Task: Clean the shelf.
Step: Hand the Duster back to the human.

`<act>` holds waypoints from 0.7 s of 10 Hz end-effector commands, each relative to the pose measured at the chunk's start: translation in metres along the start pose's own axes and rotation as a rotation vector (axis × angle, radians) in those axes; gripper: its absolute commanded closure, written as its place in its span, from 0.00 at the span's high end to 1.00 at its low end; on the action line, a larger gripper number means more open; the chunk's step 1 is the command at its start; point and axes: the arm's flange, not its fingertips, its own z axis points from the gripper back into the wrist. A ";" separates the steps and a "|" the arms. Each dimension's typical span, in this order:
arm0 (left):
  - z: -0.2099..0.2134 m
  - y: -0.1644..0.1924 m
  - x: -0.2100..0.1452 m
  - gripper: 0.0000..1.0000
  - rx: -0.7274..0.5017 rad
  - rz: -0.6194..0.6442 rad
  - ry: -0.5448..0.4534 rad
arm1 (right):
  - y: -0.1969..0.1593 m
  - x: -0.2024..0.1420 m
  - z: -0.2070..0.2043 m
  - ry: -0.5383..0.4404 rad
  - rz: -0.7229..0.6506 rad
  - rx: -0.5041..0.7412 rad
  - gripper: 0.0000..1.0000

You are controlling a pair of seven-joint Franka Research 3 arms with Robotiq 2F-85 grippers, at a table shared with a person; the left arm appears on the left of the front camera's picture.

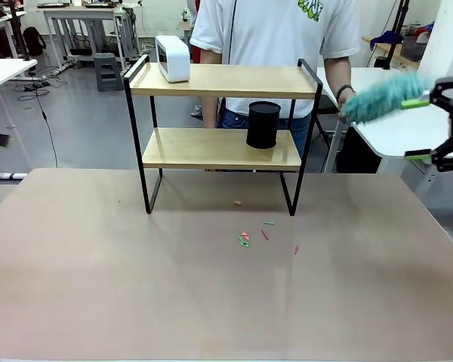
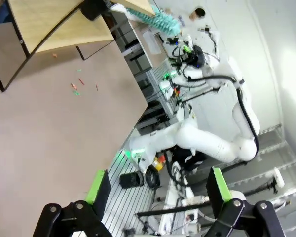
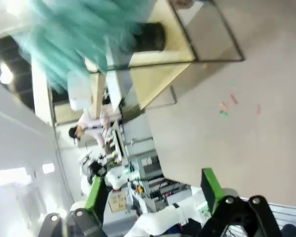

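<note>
We see the shelf (image 1: 223, 81) standing at the far middle of the brown table (image 1: 98, 271), two wooden boards in a black frame, legs on the tabletop. On its top board, left end, sits a white box-like device (image 1: 173, 58); on the lower board, right of centre, a black cylindrical cup (image 1: 263, 124) stands upright. Small red and green scraps (image 1: 244, 239) lie scattered on the table just in front of the shelf's right legs. A person in a white shirt (image 1: 275, 30) stands behind the shelf, and the person's hand (image 1: 346, 111) holds a teal fluffy duster (image 1: 385, 98) out to the right of the shelf, near top-board height. The right gripper (image 1: 447, 119) is at the right edge of the front view, jaws spread wide, the duster's teal fluffy end reaching near its upper finger's green pad; we cannot tell whether they touch. In the right wrist view the duster (image 3: 69, 44) is a teal blur beyond the parted green pads (image 3: 95, 192), not pinched between them. The left gripper (image 2: 155, 190) in its own wrist view hangs with jaws wide apart and nothing between them, over the table's edge, with the shelf (image 2: 49, 24) in the upper-left corner and the other white arm (image 2: 212, 143) beyond.
</note>
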 end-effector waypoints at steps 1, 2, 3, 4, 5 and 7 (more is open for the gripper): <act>-0.056 0.013 0.010 1.00 -0.013 0.107 -0.184 | 0.010 -0.009 -0.034 0.157 0.104 0.103 1.00; -0.080 0.015 0.014 1.00 -0.055 0.119 -0.229 | 0.013 -0.014 -0.063 0.225 0.131 0.114 1.00; -0.101 0.014 0.015 1.00 -0.089 0.134 -0.230 | 0.013 -0.016 -0.094 0.279 0.133 0.123 1.00; -0.123 0.009 0.009 1.00 -0.121 0.163 -0.215 | 0.016 -0.020 -0.125 0.343 0.144 0.147 1.00; -0.138 0.009 0.002 1.00 -0.113 0.202 -0.137 | 0.019 -0.022 -0.145 0.391 0.150 0.160 1.00; -0.107 0.026 0.012 1.00 -0.085 0.158 -0.199 | 0.013 -0.041 -0.128 0.350 0.130 0.124 1.00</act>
